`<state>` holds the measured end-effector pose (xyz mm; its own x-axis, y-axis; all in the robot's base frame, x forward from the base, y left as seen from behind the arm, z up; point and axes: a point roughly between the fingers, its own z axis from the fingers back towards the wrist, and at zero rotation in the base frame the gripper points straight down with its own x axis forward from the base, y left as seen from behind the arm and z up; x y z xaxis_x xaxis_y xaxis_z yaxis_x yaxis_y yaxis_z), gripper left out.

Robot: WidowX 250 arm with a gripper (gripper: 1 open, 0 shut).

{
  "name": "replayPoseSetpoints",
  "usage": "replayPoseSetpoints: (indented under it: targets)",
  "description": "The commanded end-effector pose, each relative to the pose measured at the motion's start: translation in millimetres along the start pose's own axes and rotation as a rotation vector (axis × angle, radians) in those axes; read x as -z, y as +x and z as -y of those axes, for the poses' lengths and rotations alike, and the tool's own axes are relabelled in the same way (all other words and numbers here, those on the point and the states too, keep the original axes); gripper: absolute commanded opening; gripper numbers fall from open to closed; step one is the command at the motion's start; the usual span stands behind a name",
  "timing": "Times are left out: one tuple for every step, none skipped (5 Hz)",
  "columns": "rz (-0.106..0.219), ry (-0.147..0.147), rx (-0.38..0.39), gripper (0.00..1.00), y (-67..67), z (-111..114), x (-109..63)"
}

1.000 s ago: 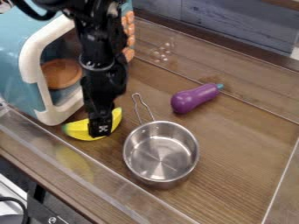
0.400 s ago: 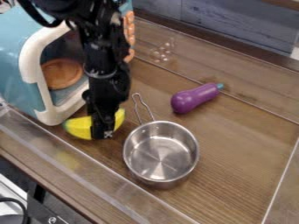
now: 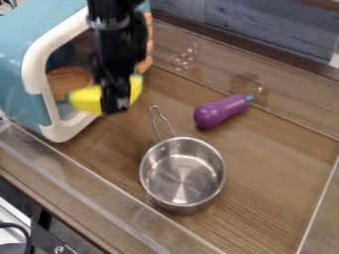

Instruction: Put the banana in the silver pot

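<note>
The yellow banana [image 3: 90, 99] hangs above the wooden table, in front of the toy microwave's opening. My gripper [image 3: 109, 97] is shut on it, its black fingers clamped around the banana's right part. The arm rises straight up to the top edge of the camera view. The silver pot [image 3: 183, 174] stands empty on the table, lower right of the gripper, with its wire handle [image 3: 159, 121] pointing toward the back.
A teal-and-cream toy microwave [image 3: 40, 69] stands at the left, right behind the gripper. A purple toy eggplant [image 3: 221, 110] lies right of centre. A clear plastic rim [image 3: 93, 208] runs along the table's front edge.
The gripper closed on the banana where it lay beside the pot, then lifted it up and slightly left, off the table.
</note>
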<state>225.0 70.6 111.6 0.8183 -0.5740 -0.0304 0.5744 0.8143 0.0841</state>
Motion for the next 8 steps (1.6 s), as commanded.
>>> replayPoseSetpoints:
  targets:
    - [0.057,0.036,0.031,0.0,12.2,9.3,-12.4]
    - [0.071,0.038,0.036,0.0,16.4,5.5,-9.9]
    - [0.078,0.042,0.034,0.0,18.8,-0.1,-4.7]
    - [0.089,0.041,0.087,0.0,15.1,-2.5,-8.2]
    - [0.097,0.039,0.137,0.0,10.4,-5.1,-12.0]
    - [0.098,0.04,0.124,0.0,3.5,-0.7,-13.0]
    - [0.101,0.04,0.114,0.0,-1.1,4.1,-12.6]
    - [0.096,0.041,0.034,0.0,2.4,5.9,-10.1]
